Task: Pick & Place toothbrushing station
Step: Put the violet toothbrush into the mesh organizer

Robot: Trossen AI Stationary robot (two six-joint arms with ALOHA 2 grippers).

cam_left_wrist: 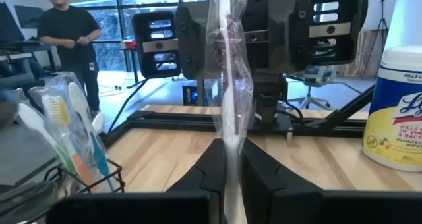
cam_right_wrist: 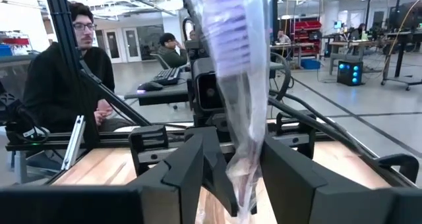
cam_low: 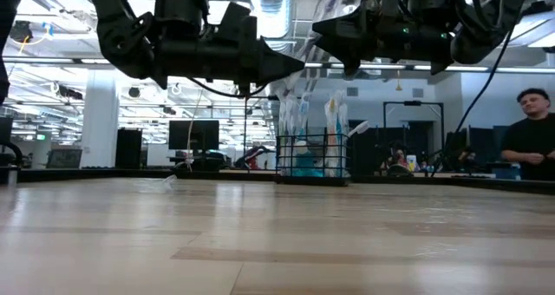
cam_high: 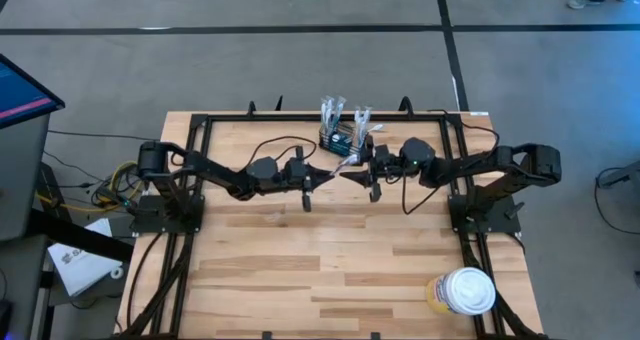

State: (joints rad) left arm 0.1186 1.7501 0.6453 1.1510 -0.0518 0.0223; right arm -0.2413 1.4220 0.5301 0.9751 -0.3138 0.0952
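The black wire-mesh holder (cam_high: 337,140) stands on its base at the table's far middle, with several wrapped toothbrushes upright in it; it also shows in the low view (cam_low: 312,160) and the left wrist view (cam_left_wrist: 92,178). My two grippers meet tip to tip just in front of it, high above the table. My left gripper (cam_left_wrist: 232,165) is shut on a clear-wrapped toothbrush (cam_left_wrist: 227,72). My right gripper (cam_right_wrist: 237,158) is open, with the same wrapped toothbrush (cam_right_wrist: 241,85) between its fingers. My left gripper pinches the clear wrapper (cam_left_wrist: 232,151) between its two fingers, which lie level, come from the table's left and cross the brush. The brush is lifted clear of the table. My right gripper has a finger on each side of the wrapper (cam_right_wrist: 245,178); I cannot tell whether they touch it.
A round white-lidded yellowish wipes tub (cam_high: 465,290) stands at the table's near right corner. A black frame rail (cam_high: 200,170) runs around the table. People (cam_right_wrist: 59,72) stand and sit in the room beyond the table.
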